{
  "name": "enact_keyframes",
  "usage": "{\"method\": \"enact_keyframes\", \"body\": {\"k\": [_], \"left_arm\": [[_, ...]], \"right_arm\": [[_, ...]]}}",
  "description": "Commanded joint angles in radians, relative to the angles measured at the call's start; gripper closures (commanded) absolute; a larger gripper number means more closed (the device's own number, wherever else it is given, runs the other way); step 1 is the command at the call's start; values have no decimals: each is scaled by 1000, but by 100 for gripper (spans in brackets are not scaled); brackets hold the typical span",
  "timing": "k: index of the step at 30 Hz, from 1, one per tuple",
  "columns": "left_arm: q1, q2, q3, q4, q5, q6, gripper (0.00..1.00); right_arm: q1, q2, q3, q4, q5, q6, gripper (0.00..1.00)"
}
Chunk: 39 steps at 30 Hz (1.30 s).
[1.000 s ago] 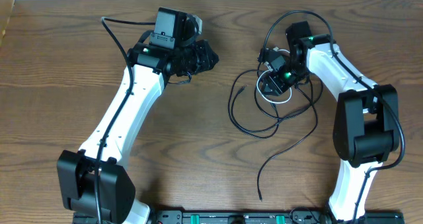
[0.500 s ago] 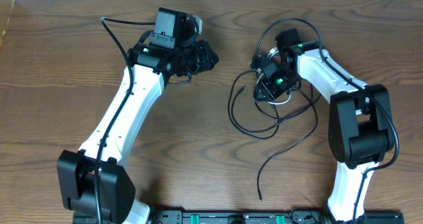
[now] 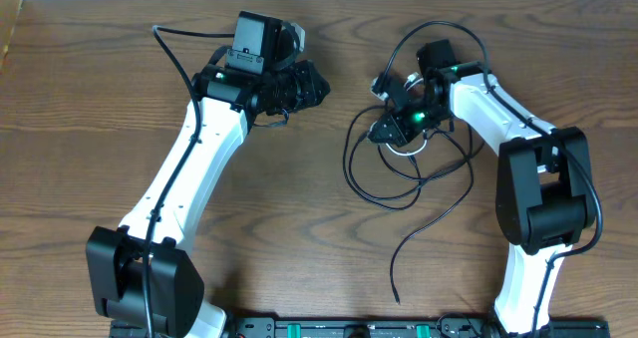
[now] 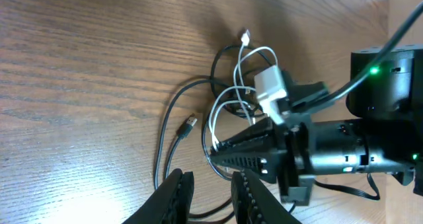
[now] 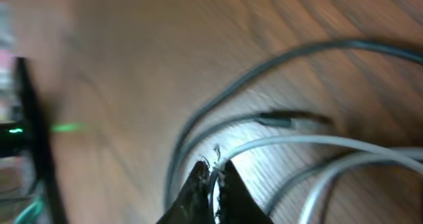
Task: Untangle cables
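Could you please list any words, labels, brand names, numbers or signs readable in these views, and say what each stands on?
None: no readable text shows in any view.
The right arm carries only green indicator lights, no lettering.
The white cable and its white plug block look unmarked in the left wrist view.
The right wrist view is too blurred to read anything.

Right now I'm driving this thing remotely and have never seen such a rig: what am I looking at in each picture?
Two white robot arms stand at a wooden table. The overhead picture looks straight down; the other two come from cameras on each wrist. On the table lie a long black cable and a shorter white cable, tangled together. The right hand is pinched shut on the white cable. The left hand waits beside the tangle, slightly open, holding nothing.
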Motion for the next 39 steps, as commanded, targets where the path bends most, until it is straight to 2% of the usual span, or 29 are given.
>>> {"method": "enact_keyframes", "body": {"k": [1,9,12,17,23,27,33,39], "left_arm": [[2,-11,21,-4,-13,10,75],[2,-11,21,-11,-13,10,75],[2,-11,21,-11,-13,10,75],[2,-11,21,-11,-13,10,75],[2,-11,21,-11,-14,10,75],[2,-11,21,-10,-14,10,75],[2,-11,21,-11,-14,10,75],[2,-11,21,-18,-49,16,74]], "right_arm": [[-14,10,56,-13,-247,-3,99],[-34,-61,267,-198,-262,56,99],[-33,-127,396,-255,-164,109,99],[-31,-236,575,-253,47,264,99],[-32,-355,766,-237,311,375,99],[-32,-414,813,-198,380,407,99],[-32,-479,816,-121,383,464,99],[-32,-473,807,-195,422,467,99]]}}
